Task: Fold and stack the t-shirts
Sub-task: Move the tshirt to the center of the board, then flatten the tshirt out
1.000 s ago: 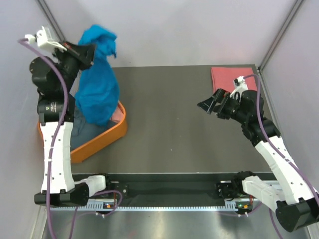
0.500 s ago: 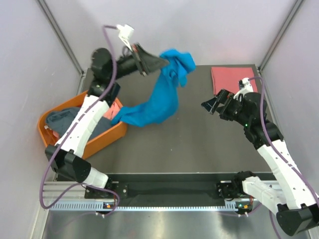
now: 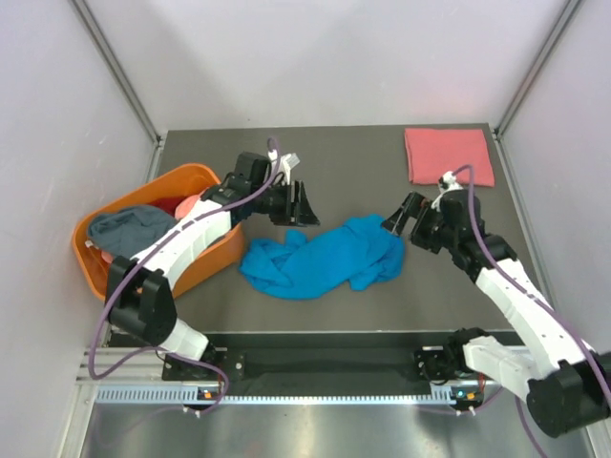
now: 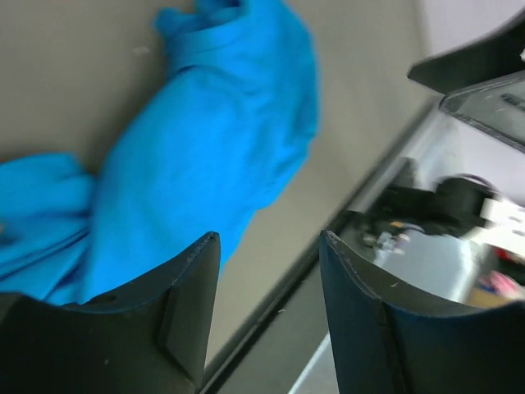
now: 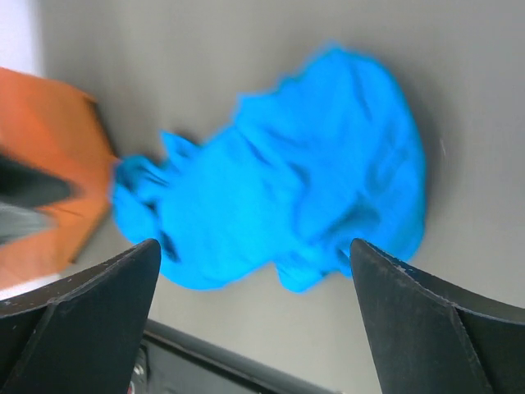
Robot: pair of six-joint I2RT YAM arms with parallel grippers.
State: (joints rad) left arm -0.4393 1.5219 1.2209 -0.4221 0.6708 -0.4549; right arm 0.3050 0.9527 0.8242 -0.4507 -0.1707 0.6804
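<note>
One blue t-shirt (image 3: 325, 258) crumpled; one pink t-shirt (image 3: 449, 156) folded, far right; left pincer (image 3: 300, 204) half open, right pincer (image 3: 397, 218) wide, both empty.

Legible text, labels, brands, numbers, signs: none in any view; no markings readable on any item.

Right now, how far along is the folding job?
Done: one pink shirt lies folded at the far right. In hand: the blue shirt lies crumpled mid-table, ungripped, between the open left gripper and open right gripper. Left: folding it, plus at least the grey shirt in the basket.
</note>
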